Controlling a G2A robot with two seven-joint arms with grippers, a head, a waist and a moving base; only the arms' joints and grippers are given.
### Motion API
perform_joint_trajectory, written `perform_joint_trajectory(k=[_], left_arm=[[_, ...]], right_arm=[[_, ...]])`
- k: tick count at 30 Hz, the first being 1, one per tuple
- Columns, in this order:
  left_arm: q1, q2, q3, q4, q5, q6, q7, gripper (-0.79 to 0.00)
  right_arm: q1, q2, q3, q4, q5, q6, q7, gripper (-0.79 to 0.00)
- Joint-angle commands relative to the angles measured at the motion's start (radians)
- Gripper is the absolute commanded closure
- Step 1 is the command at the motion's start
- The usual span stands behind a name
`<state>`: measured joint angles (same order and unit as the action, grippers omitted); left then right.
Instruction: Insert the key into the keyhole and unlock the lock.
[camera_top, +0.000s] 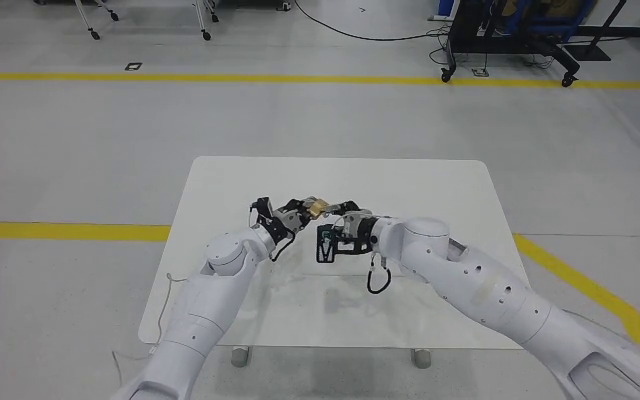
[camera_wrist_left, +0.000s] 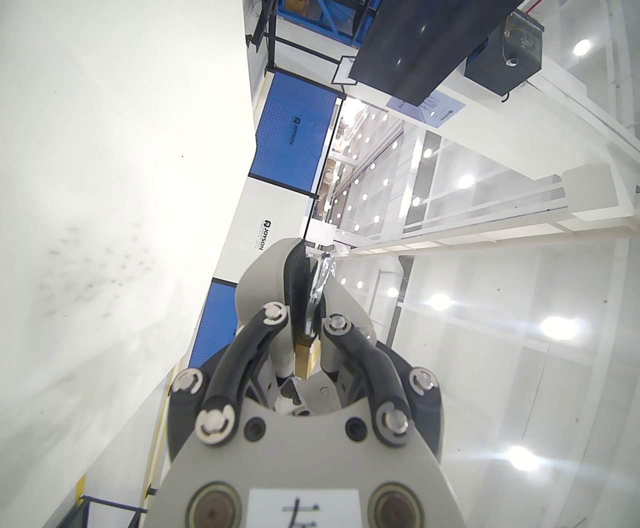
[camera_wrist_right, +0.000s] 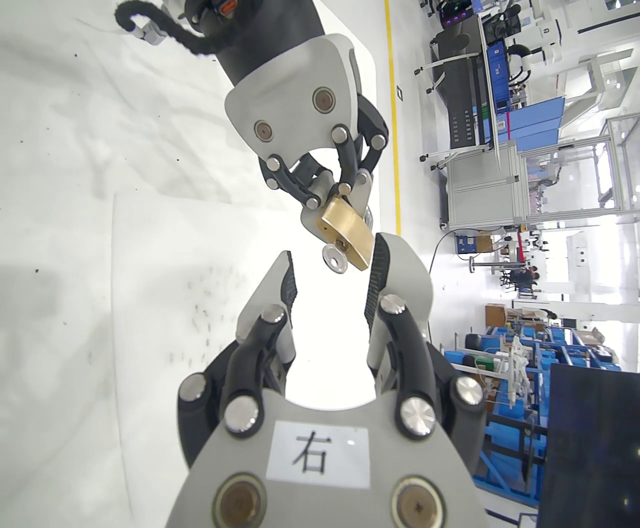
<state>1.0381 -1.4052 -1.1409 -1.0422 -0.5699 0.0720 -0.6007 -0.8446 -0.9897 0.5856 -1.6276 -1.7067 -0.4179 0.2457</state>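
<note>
A brass padlock (camera_wrist_right: 348, 231) hangs above the white table (camera_top: 430, 190), clamped by its upper part in my left gripper (camera_wrist_right: 342, 196). A small silver key (camera_wrist_right: 334, 260) sticks out of the keyhole in the lock's underside. My right gripper (camera_wrist_right: 331, 278) is open, its two fingers standing on either side of the key head without touching it. In the left wrist view the left gripper (camera_wrist_left: 311, 280) is shut on the padlock (camera_wrist_left: 306, 358), brass body near the palm and silver shackle between the pads. From above, the padlock (camera_top: 317, 208) sits between both grippers.
Both arms meet over the middle of the table, a little toward its back edge. A black cable loop (camera_top: 378, 280) hangs from the right forearm. The tabletop surface (camera_wrist_right: 125, 210) has faint dark specks beneath the grippers.
</note>
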Motion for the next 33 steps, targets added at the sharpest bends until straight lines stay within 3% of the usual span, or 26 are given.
perform_joint_trajectory(k=[1, 5, 10, 18, 26, 33], left_arm=[[0.0, 0.0, 0.002, 0.001, 0.0, 0.0, -0.002, 0.0], [0.002, -0.001, 0.003, -0.001, -0.002, -0.003, -0.003, 0.0], [0.004, -0.001, 0.001, -0.003, -0.006, -0.005, -0.004, 0.0], [0.007, 0.0, -0.001, -0.008, -0.007, -0.009, -0.001, 0.0], [0.015, 0.002, -0.004, -0.022, -0.001, -0.027, -0.002, 0.0], [0.026, 0.005, -0.006, -0.047, 0.032, -0.086, -0.003, 0.0]], right_arm=[[-0.003, -0.004, 0.0, -0.003, -0.008, 0.002, 0.008, -0.277], [-0.008, -0.013, 0.002, -0.007, -0.034, 0.004, 0.026, -0.206], [-0.021, -0.023, 0.011, -0.012, -0.052, 0.008, 0.043, -0.188], [-0.043, -0.033, 0.037, -0.009, -0.064, 0.014, 0.053, 0.0], [-0.06, -0.046, 0.064, 0.001, -0.051, 0.015, 0.08, 0.0], [-0.079, -0.059, 0.128, 0.038, 0.08, 0.066, 0.107, 0.0]])
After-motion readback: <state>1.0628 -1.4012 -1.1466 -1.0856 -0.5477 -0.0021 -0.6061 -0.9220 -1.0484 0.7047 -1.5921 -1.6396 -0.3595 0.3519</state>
